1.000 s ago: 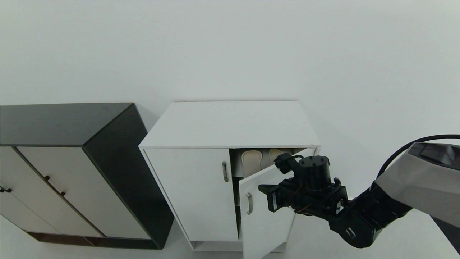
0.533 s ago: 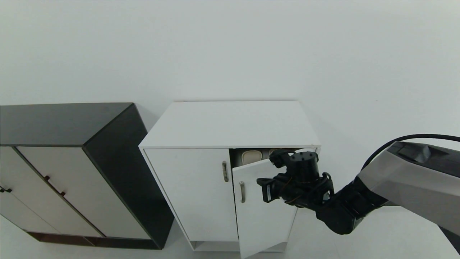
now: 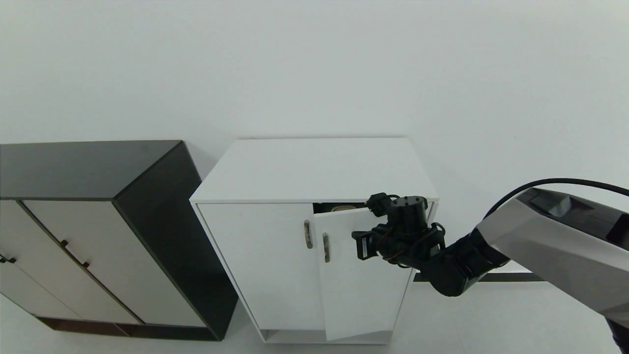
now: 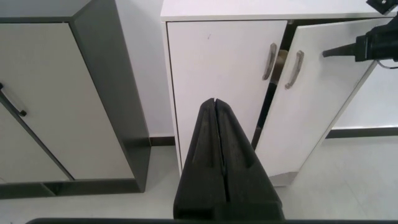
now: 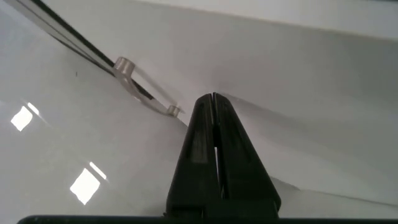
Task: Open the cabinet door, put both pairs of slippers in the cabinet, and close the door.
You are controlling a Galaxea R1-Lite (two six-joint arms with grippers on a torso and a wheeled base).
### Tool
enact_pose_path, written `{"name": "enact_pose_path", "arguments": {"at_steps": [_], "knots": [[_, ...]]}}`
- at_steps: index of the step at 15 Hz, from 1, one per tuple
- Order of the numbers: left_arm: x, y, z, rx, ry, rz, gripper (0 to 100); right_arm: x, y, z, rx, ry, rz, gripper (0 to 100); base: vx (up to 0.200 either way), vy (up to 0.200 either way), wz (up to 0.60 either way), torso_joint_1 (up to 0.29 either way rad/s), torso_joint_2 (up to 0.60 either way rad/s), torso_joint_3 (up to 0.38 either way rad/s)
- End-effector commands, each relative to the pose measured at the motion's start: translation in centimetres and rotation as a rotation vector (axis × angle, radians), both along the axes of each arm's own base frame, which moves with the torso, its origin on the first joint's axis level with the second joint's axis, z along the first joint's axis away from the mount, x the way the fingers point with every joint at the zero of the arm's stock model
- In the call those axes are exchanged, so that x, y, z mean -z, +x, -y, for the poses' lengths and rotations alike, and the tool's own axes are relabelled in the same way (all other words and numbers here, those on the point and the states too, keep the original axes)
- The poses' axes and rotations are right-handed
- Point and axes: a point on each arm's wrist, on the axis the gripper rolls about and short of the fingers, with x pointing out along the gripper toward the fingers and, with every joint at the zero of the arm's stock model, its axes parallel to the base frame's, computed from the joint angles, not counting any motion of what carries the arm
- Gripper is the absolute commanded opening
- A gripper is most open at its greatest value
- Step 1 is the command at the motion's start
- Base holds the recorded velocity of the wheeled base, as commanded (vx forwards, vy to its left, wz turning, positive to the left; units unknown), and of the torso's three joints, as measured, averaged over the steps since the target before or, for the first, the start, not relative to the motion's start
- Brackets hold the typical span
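Observation:
The white cabinet (image 3: 314,169) stands against the wall with its left door (image 3: 260,265) shut. Its right door (image 3: 361,295) is ajar by a narrow gap. Through the gap at the top, a sliver of a beige slipper (image 3: 343,208) shows inside. My right gripper (image 5: 213,99) is shut, with its tip pressed against the front of the right door just beside the metal handle (image 5: 146,87). Its wrist (image 3: 408,236) hangs in front of the door's upper half. My left gripper (image 4: 214,104) is shut and holds nothing, low in front of the cabinet (image 4: 217,62).
A dark cabinet (image 3: 162,211) with light doors stands close on the white cabinet's left side. Pale floor (image 3: 491,324) lies open to the right of the white cabinet. A plain wall (image 3: 314,73) runs behind both.
The right door has swung from about half open to nearly shut, with my right gripper moving in against it. The slippers inside are now almost hidden.

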Motion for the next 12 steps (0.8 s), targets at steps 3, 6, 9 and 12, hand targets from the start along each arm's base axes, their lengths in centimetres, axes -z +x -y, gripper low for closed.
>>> {"name": "enact_pose_path", "arguments": {"at_steps": [3, 6, 9, 12], "knots": [[0.0, 0.0, 0.0, 0.000, 0.000, 0.000, 0, -0.7, 1.3, 0.4, 0.021, 0.016, 0.023, 0, 0.000, 0.000, 0.00, 0.000, 0.00, 0.000], [0.0, 0.0, 0.0, 0.000, 0.000, 0.000, 0, -1.3, 2.1, 0.7, 0.037, 0.010, 0.015, 0, 0.000, 0.000, 0.00, 0.000, 0.00, 0.000], [0.0, 0.0, 0.0, 0.000, 0.000, -0.002, 0, -1.5, 2.4, 0.8, 0.040, 0.009, 0.012, 0, 0.000, 0.000, 0.00, 0.000, 0.00, 0.000], [0.0, 0.0, 0.0, 0.000, 0.000, 0.000, 0, -1.9, 2.6, 0.7, 0.041, 0.017, 0.024, 0, 0.000, 0.000, 0.00, 0.000, 0.00, 0.000]]}}
